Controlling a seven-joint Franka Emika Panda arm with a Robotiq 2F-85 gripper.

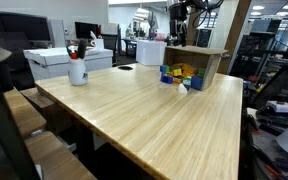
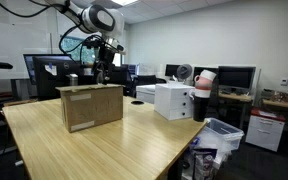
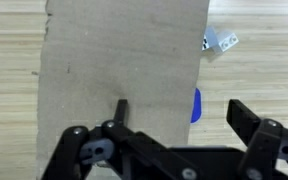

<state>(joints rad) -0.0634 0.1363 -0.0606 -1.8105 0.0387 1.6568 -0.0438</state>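
Observation:
A brown cardboard box (image 1: 196, 62) (image 2: 91, 106) stands on the wooden table (image 1: 134, 110). My gripper (image 1: 181, 14) (image 2: 102, 66) hangs above it, only just clear of its top. In the wrist view the gripper (image 3: 184, 113) is open and holds nothing. One finger is over the box's flat top (image 3: 124, 55) and the other over bare table. A blue object (image 3: 196, 104) peeks out from the box's edge between the fingers. A small white and grey piece (image 3: 219, 40) lies on the table further off. Several colourful toys (image 1: 179, 75) sit inside the box, at its open side.
A white container with pens (image 1: 77, 70) and a dark flat item (image 1: 124, 68) are on the table. A white box (image 2: 174, 100) stands at a table edge, and a bin (image 2: 221, 135) sits on the floor. Desks with monitors surround the table.

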